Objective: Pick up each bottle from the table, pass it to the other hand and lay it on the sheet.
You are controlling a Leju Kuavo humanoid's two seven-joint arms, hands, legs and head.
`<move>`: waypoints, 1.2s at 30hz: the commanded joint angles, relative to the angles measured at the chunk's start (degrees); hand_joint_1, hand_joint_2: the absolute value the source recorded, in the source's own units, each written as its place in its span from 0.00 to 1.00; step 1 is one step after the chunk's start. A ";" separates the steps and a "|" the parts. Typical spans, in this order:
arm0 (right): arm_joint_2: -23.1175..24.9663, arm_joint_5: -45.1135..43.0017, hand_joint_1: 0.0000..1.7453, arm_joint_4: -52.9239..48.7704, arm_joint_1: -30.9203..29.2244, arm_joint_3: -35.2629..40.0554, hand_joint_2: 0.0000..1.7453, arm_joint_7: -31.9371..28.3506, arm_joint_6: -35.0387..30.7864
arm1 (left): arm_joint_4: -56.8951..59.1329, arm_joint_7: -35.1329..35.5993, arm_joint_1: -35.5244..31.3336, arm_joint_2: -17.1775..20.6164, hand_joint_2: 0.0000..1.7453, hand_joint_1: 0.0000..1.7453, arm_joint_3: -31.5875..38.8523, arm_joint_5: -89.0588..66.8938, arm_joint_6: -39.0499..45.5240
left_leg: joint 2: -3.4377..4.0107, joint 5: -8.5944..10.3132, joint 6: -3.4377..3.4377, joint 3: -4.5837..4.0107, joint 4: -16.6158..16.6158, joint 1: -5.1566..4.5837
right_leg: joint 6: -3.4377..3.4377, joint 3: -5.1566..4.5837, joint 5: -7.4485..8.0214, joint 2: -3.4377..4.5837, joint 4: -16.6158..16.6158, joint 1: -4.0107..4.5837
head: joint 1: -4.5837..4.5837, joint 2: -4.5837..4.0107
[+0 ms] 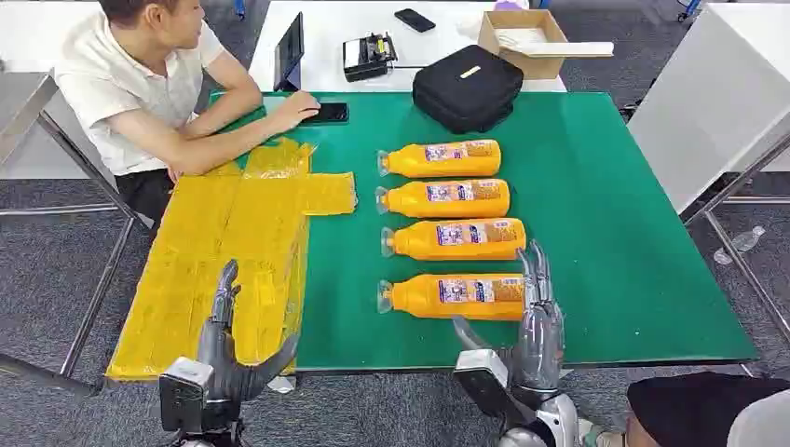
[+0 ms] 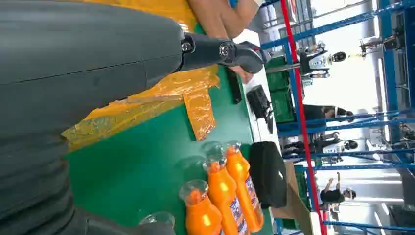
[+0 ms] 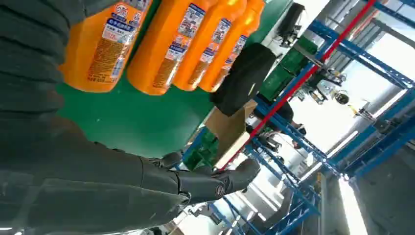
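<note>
Several orange bottles lie in a column on the green mat (image 1: 615,205), caps pointing left. The nearest bottle (image 1: 456,296) lies close to the table's front edge, with another bottle (image 1: 456,238) just behind it. My right hand (image 1: 538,321) stands open with its fingers straight up beside the nearest bottle's base end, holding nothing; the right wrist view has this hand (image 3: 98,181) below the bottle bases (image 3: 105,49). My left hand (image 1: 224,340) is open over the near edge of the yellow sheet (image 1: 242,233). The left wrist view shows the sheet (image 2: 147,105) and the bottle caps (image 2: 222,196).
A person sits at the far left with a hand (image 1: 293,110) beside a phone (image 1: 326,114) on the mat. A black bag (image 1: 466,86) lies behind the bottles, a cardboard box (image 1: 522,37) on the white table beyond. Another person's dark clothing (image 1: 699,410) is at the bottom right.
</note>
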 commanded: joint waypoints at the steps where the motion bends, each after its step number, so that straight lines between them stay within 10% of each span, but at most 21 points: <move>1: -2.27 1.50 0.00 3.63 -2.01 -1.56 1.00 2.66 1.17 | 5.42 0.63 -3.69 -0.18 1.00 0.00 -3.47 -4.82 1.92 | -0.01 -0.02 0.03 0.17 -0.06 0.01 | -0.17 0.22 -0.03 -0.09 -0.09 0.05 | 0.00 0.00; 36: -19.07 19.54 0.00 23.49 -13.47 3.85 1.00 18.56 6.57 | 8.95 0.57 -8.48 -0.18 1.00 0.00 -10.92 1.87 0.50 | 0.12 -0.04 0.06 0.25 -0.02 -0.01 | -0.17 0.30 0.03 0.01 -0.13 0.05 | -0.02 0.00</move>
